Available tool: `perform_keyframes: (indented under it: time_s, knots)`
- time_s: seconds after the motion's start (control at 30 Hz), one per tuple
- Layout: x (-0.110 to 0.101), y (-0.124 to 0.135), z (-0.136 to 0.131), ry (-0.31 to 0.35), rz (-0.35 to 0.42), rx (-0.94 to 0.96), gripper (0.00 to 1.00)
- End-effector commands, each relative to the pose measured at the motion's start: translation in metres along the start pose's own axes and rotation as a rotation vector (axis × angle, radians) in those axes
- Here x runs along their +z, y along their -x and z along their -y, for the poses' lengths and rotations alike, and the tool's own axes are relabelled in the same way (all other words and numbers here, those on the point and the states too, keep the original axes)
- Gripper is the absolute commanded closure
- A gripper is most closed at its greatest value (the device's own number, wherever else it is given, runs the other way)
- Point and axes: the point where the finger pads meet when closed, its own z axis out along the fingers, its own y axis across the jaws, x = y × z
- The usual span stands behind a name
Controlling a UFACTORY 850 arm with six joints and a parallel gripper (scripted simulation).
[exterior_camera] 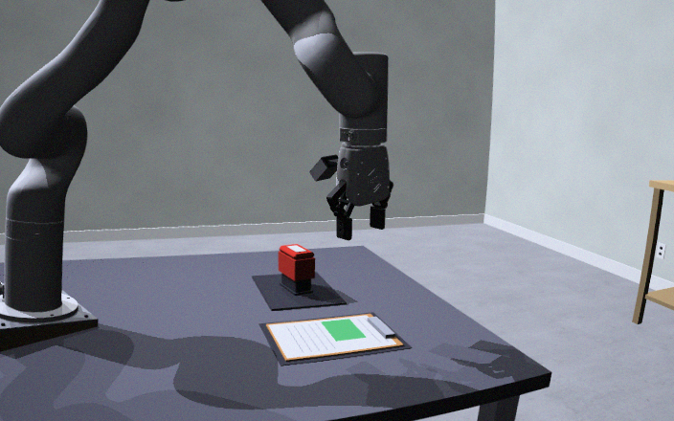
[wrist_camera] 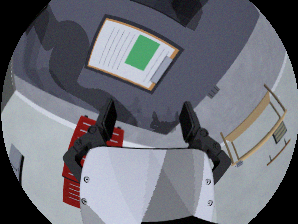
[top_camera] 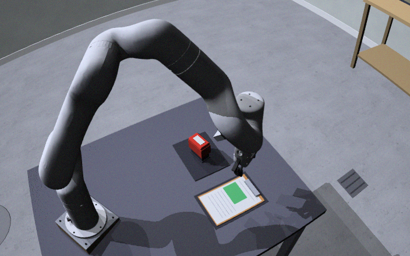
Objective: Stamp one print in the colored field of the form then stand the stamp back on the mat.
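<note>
The red stamp (top_camera: 199, 145) with a white label stands upright at the middle of its dark mat (top_camera: 200, 156). The form on its clipboard (top_camera: 230, 198) lies in front of the mat, with a green field (top_camera: 234, 192) that bears no mark. The field also shows in the side view (exterior_camera: 343, 329) and the wrist view (wrist_camera: 140, 54). My gripper (exterior_camera: 359, 224) (top_camera: 239, 169) is open and empty. It hangs high above the table, to the right of the stamp and beyond the clipboard's clip end.
A wooden shelf (top_camera: 384, 42) stands off the table at the far right. The arm's base (top_camera: 85, 221) is bolted by the table's left edge. The table's right edge lies close beyond the clipboard.
</note>
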Motion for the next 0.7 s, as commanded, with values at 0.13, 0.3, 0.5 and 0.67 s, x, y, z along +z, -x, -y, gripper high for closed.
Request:
perform_keyframes:
  time_s: [0.13,0.3,0.5,0.67]
  knots:
    - [-0.006,0.000,-0.001,-0.057,0.030,0.271,0.00]
    - [-0.004,-0.007,-0.003,-0.057,0.031,0.271,0.03]
    - [0.002,-0.034,-0.011,-0.057,0.031,0.271,0.03]
    - [0.017,-0.100,-0.031,-0.057,0.031,0.271,0.03]
